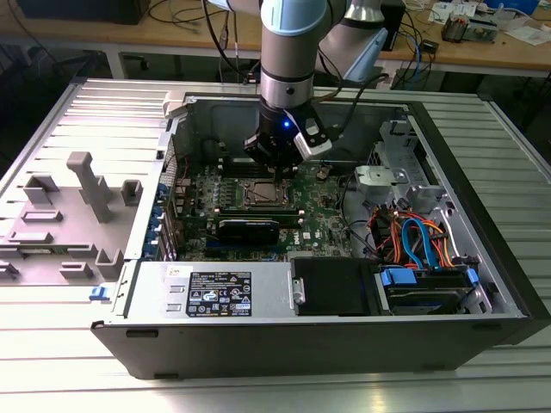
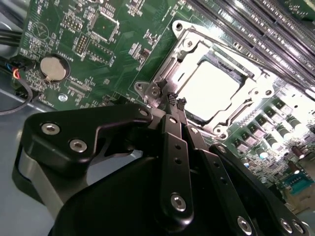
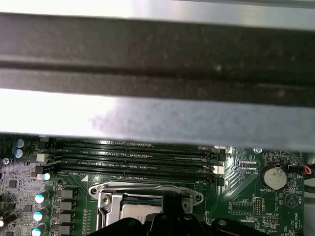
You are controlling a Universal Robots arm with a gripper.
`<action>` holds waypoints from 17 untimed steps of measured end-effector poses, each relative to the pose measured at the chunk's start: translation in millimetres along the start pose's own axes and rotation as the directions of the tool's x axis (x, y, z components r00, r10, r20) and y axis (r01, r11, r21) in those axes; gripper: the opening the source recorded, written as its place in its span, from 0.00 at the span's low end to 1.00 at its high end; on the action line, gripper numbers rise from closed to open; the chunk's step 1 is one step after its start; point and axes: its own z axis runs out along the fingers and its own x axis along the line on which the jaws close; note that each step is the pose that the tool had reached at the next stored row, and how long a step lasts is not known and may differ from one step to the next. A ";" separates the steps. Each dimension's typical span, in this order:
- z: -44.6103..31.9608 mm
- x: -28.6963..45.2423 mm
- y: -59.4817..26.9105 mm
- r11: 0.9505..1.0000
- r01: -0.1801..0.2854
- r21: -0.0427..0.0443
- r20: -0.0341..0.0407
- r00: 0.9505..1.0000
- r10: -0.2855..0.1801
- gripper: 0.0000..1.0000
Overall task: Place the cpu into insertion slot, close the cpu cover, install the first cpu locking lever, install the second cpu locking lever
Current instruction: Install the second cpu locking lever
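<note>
While my gripper (image 2: 175,101) hovers with its fingers pinched together on nothing at the socket's edge, the cpu (image 2: 212,88) lies in the insertion slot (image 2: 183,46) with the cpu cover (image 2: 248,93) closed over it.

In the exterior view we see even, bright room light, with pale sheen on the ribbed metal desk (image 1: 284,391) and deep shadow inside the computer case (image 1: 344,327). In the second wrist view, the cpu (image 2: 210,89) just beyond the end effector (image 2: 175,101) is washed out to white by glare. In the first wrist view, the case wall (image 3: 157,118) beyond the end effector is blurred and overexposed.
</note>
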 end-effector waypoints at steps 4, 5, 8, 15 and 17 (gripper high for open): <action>-0.1 -0.1 -1.2 1.000 -0.007 0.000 0.000 1.000 0.007 0.11; -0.1 -0.1 -1.5 1.000 -0.007 0.000 0.000 1.000 0.007 0.11; -1.9 0.0 -1.7 1.000 -0.007 0.001 0.000 1.000 0.007 0.11; -9.0 -0.2 -3.0 1.000 -0.007 0.001 0.000 1.000 0.007 0.11; -9.1 0.1 -6.6 1.000 -0.007 0.001 0.000 1.000 0.007 0.11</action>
